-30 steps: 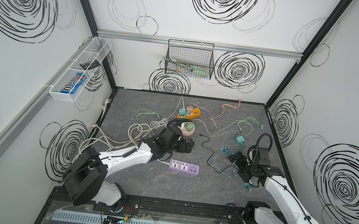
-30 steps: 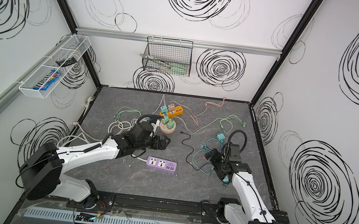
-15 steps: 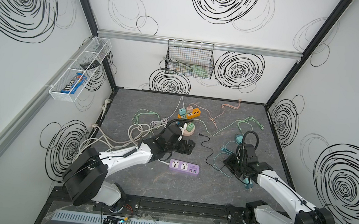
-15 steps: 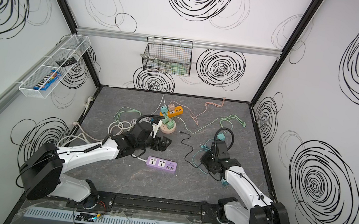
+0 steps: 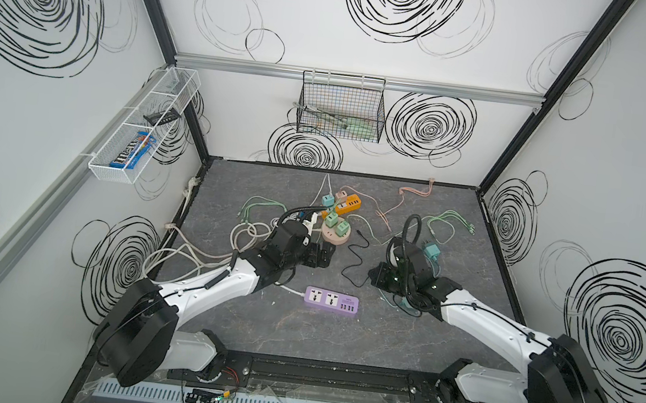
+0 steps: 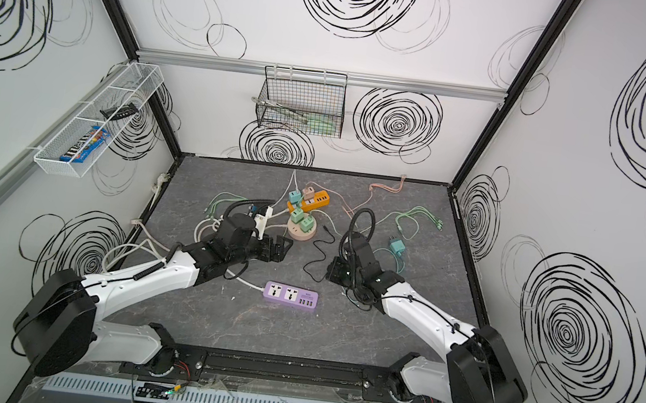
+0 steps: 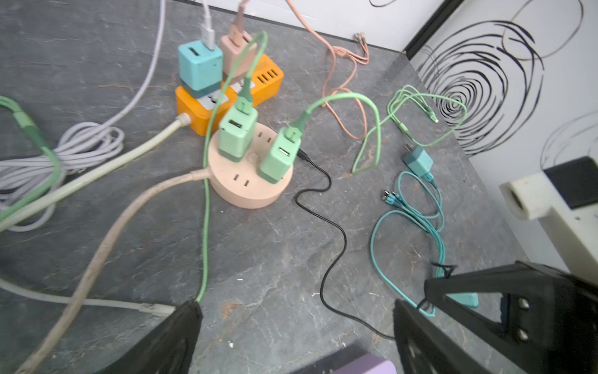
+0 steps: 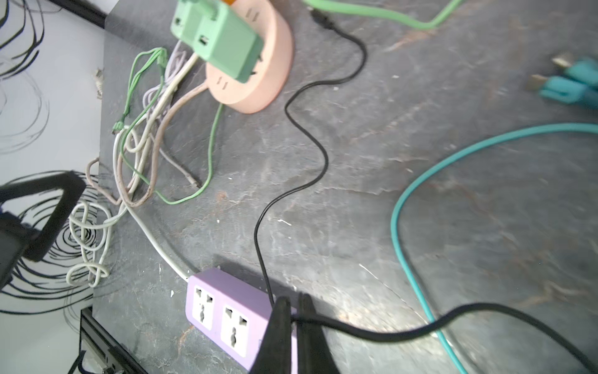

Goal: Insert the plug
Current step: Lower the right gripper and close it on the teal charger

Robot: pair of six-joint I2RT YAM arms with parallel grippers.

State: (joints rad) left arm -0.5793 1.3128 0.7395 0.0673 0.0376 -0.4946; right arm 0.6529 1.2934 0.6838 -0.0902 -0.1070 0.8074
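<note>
The right pincer [image 8: 293, 307] pinches the thin black cable [image 8: 304, 136] near the purple power strip [image 5: 331, 302] (its plug end [image 7: 304, 155] lies beside the pink round socket [image 7: 249, 191]). The left pincer [image 7: 296, 307] gapes wide, empty.

Two white-shelled arms [image 5: 482, 324], round black joints [image 5: 138, 330], looping ribbed black cables [image 5: 405, 238], angular black tools [image 7: 296, 302]

A black wire basket [image 5: 341, 104] hung on the back wall. A white wire shelf [image 5: 111, 174] on the left wall held a blue candy bag [image 5: 133, 150]. On the grey tabletop [image 5: 338, 338], an orange power strip [image 7: 265, 81] lay just behind a round pink socket hub [image 7: 246, 191] that carried two green adapters [image 7: 238, 134]. A teal charger [image 7: 417, 161] lay apart toward the right, and a pink cable [image 5: 414, 191] lay near the back edge.
</note>
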